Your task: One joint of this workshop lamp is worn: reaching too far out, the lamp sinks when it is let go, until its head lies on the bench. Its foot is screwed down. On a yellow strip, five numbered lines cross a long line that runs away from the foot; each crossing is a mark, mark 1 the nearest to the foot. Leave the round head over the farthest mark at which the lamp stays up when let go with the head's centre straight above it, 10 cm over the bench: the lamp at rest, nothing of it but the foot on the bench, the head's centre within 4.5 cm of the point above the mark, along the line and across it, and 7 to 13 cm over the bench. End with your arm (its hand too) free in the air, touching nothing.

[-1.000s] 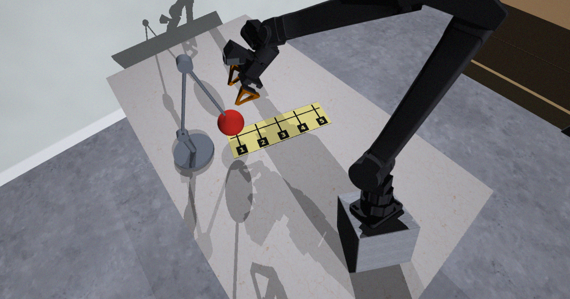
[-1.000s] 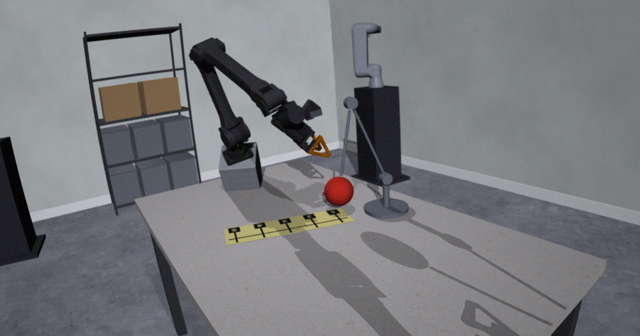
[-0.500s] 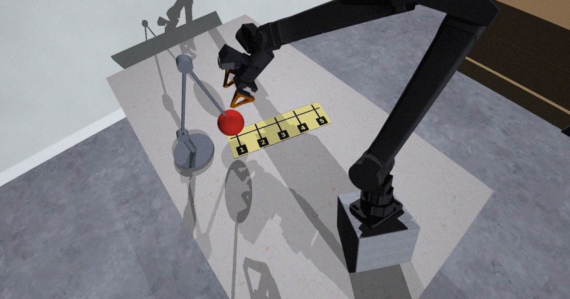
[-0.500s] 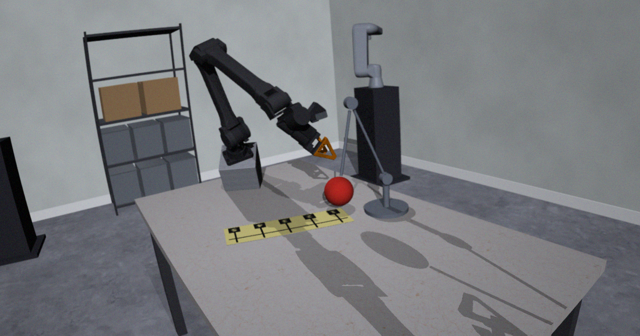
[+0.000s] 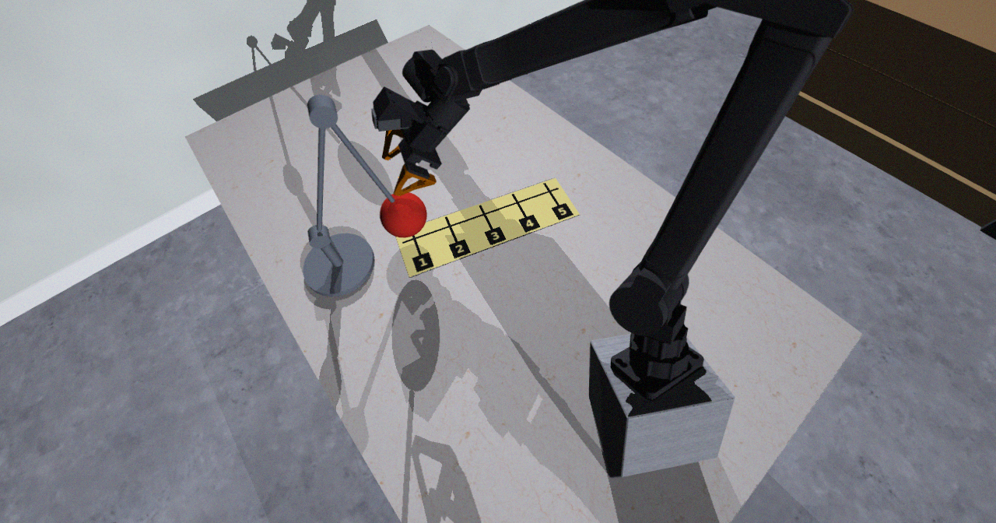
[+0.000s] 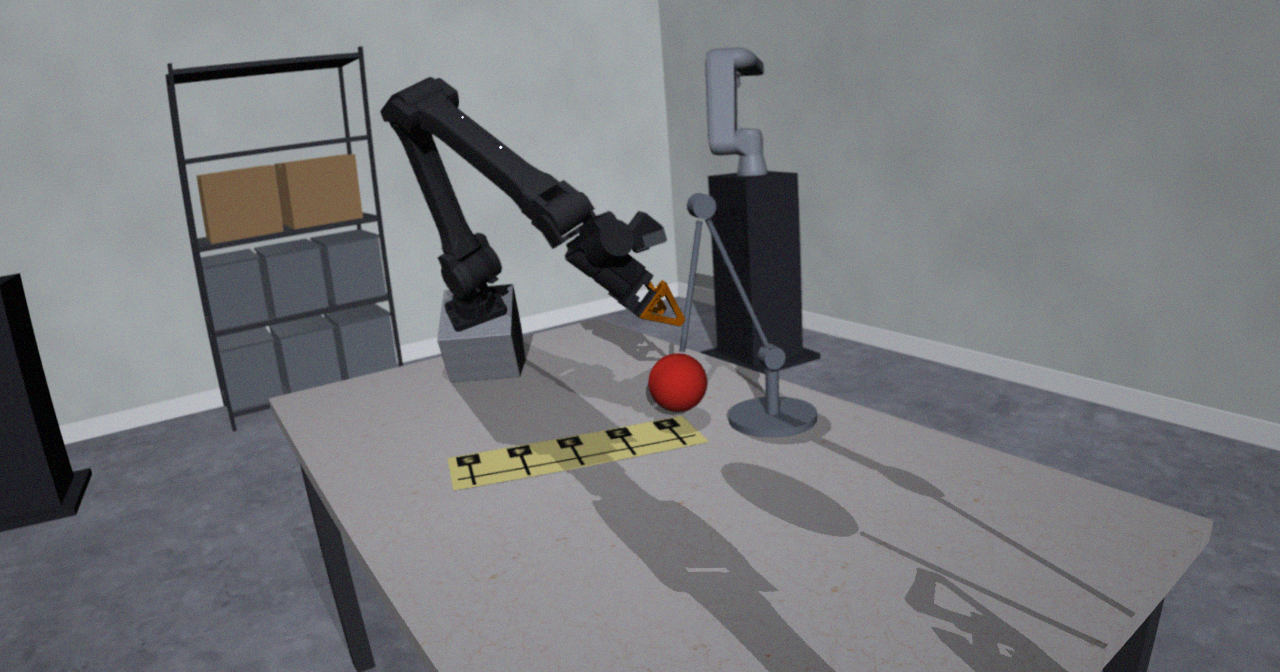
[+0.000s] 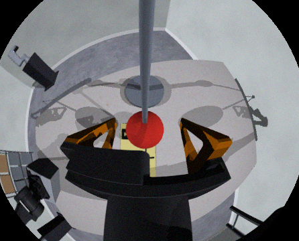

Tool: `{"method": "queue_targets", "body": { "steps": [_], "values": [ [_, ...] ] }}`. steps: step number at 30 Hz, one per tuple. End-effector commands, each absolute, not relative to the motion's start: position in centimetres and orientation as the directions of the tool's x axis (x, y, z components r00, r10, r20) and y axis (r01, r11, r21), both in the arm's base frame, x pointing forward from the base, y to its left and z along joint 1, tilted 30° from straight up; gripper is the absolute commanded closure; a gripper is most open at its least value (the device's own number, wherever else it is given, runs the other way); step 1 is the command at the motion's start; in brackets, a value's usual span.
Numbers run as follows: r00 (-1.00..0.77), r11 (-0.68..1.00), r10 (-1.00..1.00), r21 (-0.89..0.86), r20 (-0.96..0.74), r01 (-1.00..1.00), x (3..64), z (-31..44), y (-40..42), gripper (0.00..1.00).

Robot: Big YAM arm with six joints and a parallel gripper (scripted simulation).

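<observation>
Red lamp head off the bench, hanging at end of thin grey rod, approx over near end of yellow strip, by mark 1; exact alignment w/ the crossing hard to judge. Foot flat on bench, just beyond strip's near end. Two grey rods up from foot joint to elbow knob, then down to head.

Gripper spread fully wide, holding nothing. Orange fingers either side of head in wrist view, w/ clear gaps both sides, no contact. In top view, gripper just behind & above head, on side away from strip, near the lower rod. In exterior view, fingertip triangle higher than head, slightly to its left, apart from it.

Black arm reaching from grey block base at bench corner, wrist tilted down toward head.

Strip marks 2–5 uncovered, running away from foot.
</observation>
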State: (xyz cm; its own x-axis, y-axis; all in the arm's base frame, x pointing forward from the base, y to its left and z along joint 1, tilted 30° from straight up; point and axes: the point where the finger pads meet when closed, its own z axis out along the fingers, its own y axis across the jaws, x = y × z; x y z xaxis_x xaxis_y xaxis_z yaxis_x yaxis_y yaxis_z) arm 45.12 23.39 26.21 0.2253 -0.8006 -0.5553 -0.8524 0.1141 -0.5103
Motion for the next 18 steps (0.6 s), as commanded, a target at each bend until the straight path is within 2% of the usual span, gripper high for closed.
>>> {"method": "queue_targets", "body": {
  "steps": [1,18],
  "values": [
    [0.227,0.113,-0.792,-0.502,-0.566,-0.857,45.5,25.7,24.8,0.00],
    [0.217,0.113,-0.787,-0.481,-0.577,-0.870,46.0,24.4,26.1,0.00]
  ]
}}
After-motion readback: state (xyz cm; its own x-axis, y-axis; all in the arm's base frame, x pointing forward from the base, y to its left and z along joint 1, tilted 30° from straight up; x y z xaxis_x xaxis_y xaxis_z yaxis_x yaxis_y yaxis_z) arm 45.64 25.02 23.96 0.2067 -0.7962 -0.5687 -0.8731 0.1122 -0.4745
